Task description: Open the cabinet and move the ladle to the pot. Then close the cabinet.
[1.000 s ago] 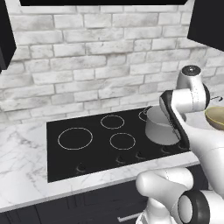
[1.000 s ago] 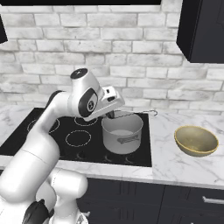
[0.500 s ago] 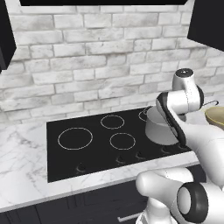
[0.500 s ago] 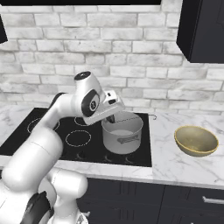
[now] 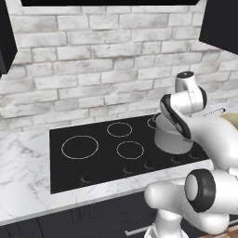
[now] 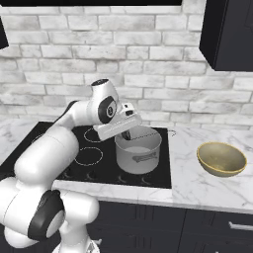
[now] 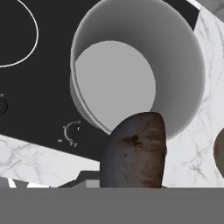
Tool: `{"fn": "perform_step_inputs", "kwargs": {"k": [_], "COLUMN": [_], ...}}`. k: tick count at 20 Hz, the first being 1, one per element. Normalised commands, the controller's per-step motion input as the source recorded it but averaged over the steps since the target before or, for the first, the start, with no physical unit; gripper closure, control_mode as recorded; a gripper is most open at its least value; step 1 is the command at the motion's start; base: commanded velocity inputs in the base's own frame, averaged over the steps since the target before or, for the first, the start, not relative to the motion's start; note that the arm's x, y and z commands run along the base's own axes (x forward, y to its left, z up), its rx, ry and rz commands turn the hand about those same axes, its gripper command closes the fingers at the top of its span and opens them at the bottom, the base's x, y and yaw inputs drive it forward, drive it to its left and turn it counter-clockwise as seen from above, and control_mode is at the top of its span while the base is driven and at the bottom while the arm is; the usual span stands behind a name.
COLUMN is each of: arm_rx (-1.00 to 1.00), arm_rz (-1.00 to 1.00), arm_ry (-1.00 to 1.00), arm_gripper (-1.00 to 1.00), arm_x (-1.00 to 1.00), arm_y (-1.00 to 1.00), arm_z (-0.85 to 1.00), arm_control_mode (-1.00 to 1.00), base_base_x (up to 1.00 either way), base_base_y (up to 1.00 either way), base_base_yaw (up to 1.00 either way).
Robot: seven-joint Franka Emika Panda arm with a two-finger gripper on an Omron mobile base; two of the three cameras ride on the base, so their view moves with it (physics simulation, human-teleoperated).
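The ladle (image 7: 133, 151), a dark rust-brown scoop, hangs just over the near rim of the pot (image 7: 175, 65), whose grey inside is bare. My gripper (image 6: 127, 134) is shut on the ladle, and its tips are above the pot's near side. The round silver-grey pot (image 6: 138, 153) stands on the right burner of the black cooktop (image 6: 79, 163); from the left it shows partly behind my hand, as the pot (image 5: 171, 139). The black cabinet (image 6: 230, 34) hangs at the upper right, and I cannot tell how its doors stand.
A tan bowl (image 6: 221, 159) sits on the marble counter (image 6: 197, 188) right of the cooktop. The white brick wall (image 5: 102, 69) runs behind. Three other burner rings (image 5: 80, 147) lie bare to the left. Black drawers (image 6: 217, 227) run below the counter.
My hand has come down and a little to the right with the ladle, from in front of the pot towards its near rim. The pot and bowl have stayed put.
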Motion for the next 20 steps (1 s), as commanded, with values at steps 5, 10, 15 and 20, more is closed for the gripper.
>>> {"fn": "perform_step_inputs", "kwargs": {"k": [5, 10, 15, 20], "arm_rx": [0.0, 0.0, 0.0, 0.0], "arm_rz": [0.03, 0.02, 0.01, 0.0], "arm_ry": [0.04, 0.01, 0.0, 0.0], "arm_gripper": [1.0, 1.0, 1.0, 1.0], "arm_x": [0.2, 0.19, 0.19, 0.06], "arm_y": [-0.04, -0.07, -0.02, 0.0], "arm_z": [-0.13, -0.24, -0.25, -0.21], "arm_control_mode": [-1.0, -1.0, -1.0, -1.0], "base_base_x": [0.0, 0.0, 0.0, 0.0], "base_base_y": [0.0, 0.0, 0.0, 0.0], "base_base_yaw": [0.0, 0.0, 0.0, 0.0]}}
